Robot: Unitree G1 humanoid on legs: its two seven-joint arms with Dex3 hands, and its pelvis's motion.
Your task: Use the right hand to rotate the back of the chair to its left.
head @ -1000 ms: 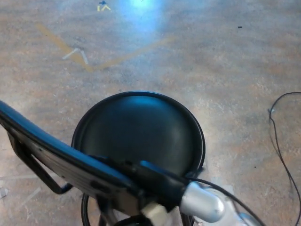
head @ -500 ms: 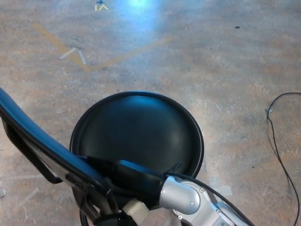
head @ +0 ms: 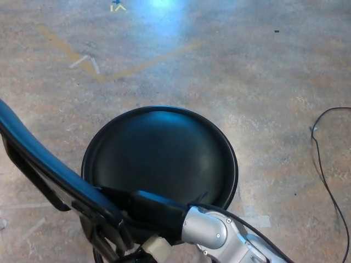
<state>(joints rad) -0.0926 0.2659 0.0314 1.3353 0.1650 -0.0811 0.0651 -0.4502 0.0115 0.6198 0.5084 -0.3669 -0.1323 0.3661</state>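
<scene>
Right hand (head: 143, 209) pressed against the chair back (head: 49, 164), low in the frame.
The black round seat (head: 160, 156) is seen mid-frame on the mottled floor (head: 230, 66); the curved back is swung across the lower left. Whether the hand is clenched on it cannot be told. A black cable (head: 323, 164) is trailed along the right edge.

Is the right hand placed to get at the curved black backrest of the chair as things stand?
Probably yes. The right hand already lies against the curved black backrest at its lower end, just behind the round black seat, with nothing between them. Whether its fingers grip it is unclear.
</scene>
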